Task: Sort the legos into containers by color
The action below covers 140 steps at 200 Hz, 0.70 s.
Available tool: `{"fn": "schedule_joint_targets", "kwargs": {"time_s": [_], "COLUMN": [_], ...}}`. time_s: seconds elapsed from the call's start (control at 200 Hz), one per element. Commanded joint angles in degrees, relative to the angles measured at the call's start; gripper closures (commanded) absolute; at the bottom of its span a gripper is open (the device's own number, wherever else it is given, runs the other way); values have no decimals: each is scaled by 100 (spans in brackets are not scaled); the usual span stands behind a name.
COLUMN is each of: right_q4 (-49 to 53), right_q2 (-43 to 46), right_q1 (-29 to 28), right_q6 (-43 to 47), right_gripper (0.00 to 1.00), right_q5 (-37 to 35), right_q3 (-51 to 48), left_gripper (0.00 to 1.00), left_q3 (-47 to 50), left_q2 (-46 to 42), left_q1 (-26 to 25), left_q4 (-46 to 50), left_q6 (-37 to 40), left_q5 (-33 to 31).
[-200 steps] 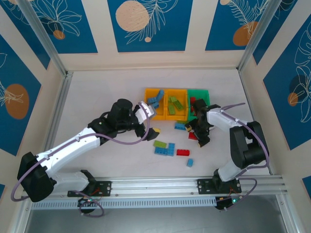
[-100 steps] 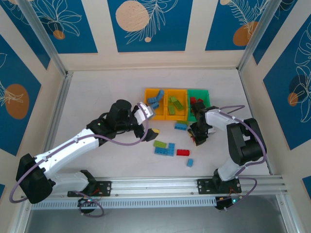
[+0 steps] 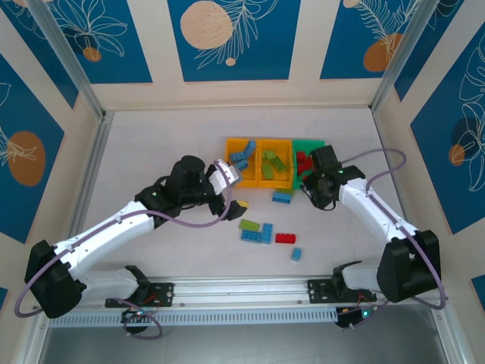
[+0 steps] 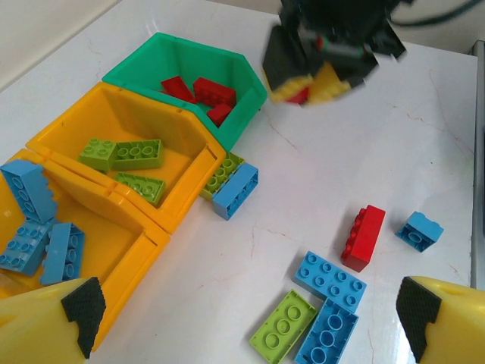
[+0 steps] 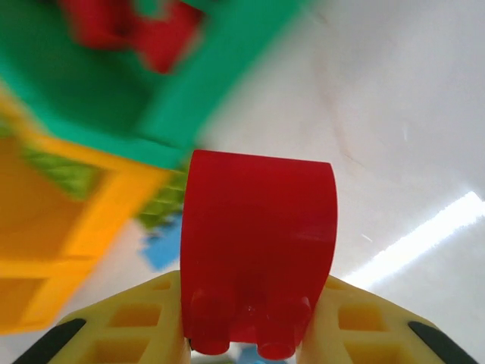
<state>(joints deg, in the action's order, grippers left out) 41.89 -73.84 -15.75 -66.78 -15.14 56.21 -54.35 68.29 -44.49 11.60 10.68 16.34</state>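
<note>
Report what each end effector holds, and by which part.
Right end effector: a red lego, pinched by its two sides at the studded end. Left end effector: open, holding nothing.

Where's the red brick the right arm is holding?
The red brick is clamped in the right gripper, in the air close beside the green bin.

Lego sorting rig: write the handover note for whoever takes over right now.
Left gripper: open, empty, hovering by the yellow bins.
Right gripper: shut on a red brick, near the green bin.
Done: blue in the end yellow bin, green in the middle yellow bin, red in the green bin.
Left: drop the held brick, then sort the loose bricks on the table: four blue, two green, one red.
</note>
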Motion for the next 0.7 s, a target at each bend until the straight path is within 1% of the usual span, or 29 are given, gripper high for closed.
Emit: {"fn": "schedule_joint_targets", "kwargs": {"time_s": [0.0,0.1,0.175,0.23,0.265,0.31,0.355,0.385,0.425,0.515,0.63,0.695], "right_q4": [-503,-124,163,250,314,363,416,493,612,721,683,698], "right_q2": [-456,-1440,-2187,-2592,-2797,-3011,-3181,-3262,-3326,-3185,-2609,-2197], "right_q1": [150,458,636,710,735,766,794,805,810,789,754,749], "right_q6": [1891,2563,2827,2992,3041,3086,3118,3121,3125,3102,3025,2963], "right_gripper": [75,78,78,76,73,66,54,47,42,36,34,34], "right_q5": [-374,-104,62,164,178,213,300,349,413,459,501,488], "right_q3": [803,1792,2431,2793,2981,3162,3303,3400,3508,3502,3146,2908], "left_gripper": [0,0,0,0,0,0,0,0,0,0,0,0], "left_q3": [-71,-155,-114,-32,30,116,181,217,247,267,254,199], "left_q2": [-6,35,-35,-127,-201,-290,-364,-395,-414,-374,-210,-63], "left_q1": [-38,-41,-39,-35,-34,-34,-40,-35,-34,-34,-62,-126], "left_q4": [-9,177,259,262,255,246,238,240,267,358,460,600], "left_q6": [48,31,-8,-45,-65,-83,-90,-84,-71,29,271,604], "left_q5": [-30,-36,-84,-128,-152,-190,-210,-214,-197,-66,197,371]}}
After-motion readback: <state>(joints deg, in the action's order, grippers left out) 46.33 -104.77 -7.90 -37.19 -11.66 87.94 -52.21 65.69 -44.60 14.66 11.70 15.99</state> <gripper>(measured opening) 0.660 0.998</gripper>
